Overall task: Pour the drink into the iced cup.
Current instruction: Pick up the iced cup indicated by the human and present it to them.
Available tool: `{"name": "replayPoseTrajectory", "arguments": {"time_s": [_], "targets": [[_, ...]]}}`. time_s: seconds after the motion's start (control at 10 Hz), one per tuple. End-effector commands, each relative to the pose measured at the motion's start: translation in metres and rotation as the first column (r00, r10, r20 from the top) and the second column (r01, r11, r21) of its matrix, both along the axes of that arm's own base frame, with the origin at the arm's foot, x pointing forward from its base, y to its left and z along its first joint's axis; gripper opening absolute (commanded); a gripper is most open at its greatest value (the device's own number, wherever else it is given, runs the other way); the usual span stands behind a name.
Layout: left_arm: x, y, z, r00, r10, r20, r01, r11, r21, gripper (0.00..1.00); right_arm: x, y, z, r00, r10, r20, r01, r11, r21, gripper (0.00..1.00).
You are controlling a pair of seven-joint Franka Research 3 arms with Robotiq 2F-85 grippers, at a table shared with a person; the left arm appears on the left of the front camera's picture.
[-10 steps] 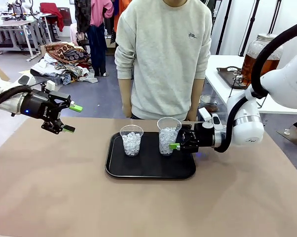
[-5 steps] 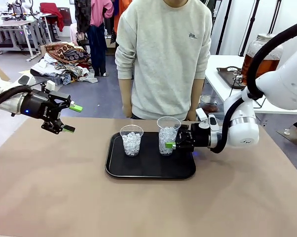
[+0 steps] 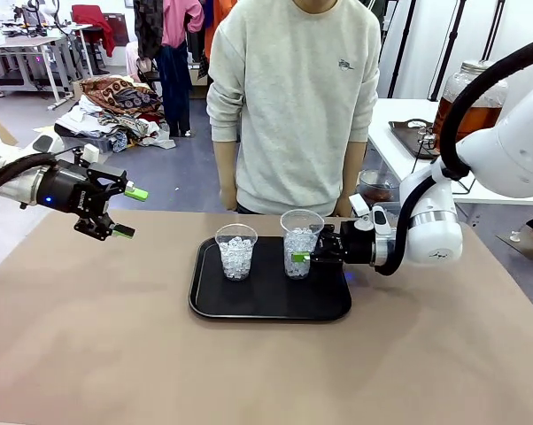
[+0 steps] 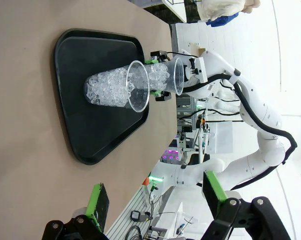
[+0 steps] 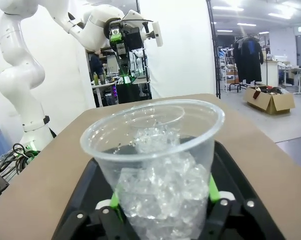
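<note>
**Right arm closing in on an iced cup; drink still at the far side**

Since the earlier frames the right gripper has slid a little toward picture left, so that its green front pad now lies further across the face of the larger iced cup. The left arm has not moved.

Nearest the camera, the brown worktop carries a black tray at its middle. Two clear plastic cups stand upright on the tray, well filled with ice: the smaller iced cup toward picture left, and the larger one beside it on the right.

In the right wrist view the jaws straddle the larger cup low on its body, a green pad close against each wall. Whether they press on the cup or only flank it cannot be told.

The left gripper hangs above the worktop's left part, well apart from the tray, jaws spread wide and holding nothing.

A person in a pale sweatshirt stands at the far edge, arms down, behind the tray.

Farther off, at picture right, a white side table bears a large glass jar. The drink, amber-brown, is inside this jar; neither cup shows any of it.
</note>
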State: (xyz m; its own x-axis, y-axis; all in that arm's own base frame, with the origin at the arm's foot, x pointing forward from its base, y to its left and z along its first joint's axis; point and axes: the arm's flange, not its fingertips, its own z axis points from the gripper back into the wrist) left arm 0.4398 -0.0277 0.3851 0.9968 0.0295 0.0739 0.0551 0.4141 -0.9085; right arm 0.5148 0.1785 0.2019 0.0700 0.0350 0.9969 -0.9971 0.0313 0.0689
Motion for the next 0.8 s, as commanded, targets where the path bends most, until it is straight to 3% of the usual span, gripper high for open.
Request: {"name": "replayPoseTrajectory", "arguments": {"time_s": [0.0, 0.3, 0.7], "targets": [[-0.001, 0.0, 0.001, 1.0, 0.001, 0.002, -0.001, 1.0, -0.003, 1.0, 0.008, 0.006, 0.003, 0.999, -0.019, -0.029, 0.02, 0.999, 0.034, 0.61], [-0.001, 0.0, 0.001, 1.0, 0.001, 0.002, -0.001, 1.0, -0.003, 1.0, 0.011, 0.001, 0.007, 0.997, -0.003, -0.076, 0.01, 0.996, 0.085, 0.61], [-0.001, 0.0, 0.001, 1.0, 0.001, 0.002, -0.001, 1.0, -0.003, 1.0, 0.024, -0.024, 0.06, 0.992, 0.068, -0.109, -0.053, 0.989, 0.137, 0.61]]}}
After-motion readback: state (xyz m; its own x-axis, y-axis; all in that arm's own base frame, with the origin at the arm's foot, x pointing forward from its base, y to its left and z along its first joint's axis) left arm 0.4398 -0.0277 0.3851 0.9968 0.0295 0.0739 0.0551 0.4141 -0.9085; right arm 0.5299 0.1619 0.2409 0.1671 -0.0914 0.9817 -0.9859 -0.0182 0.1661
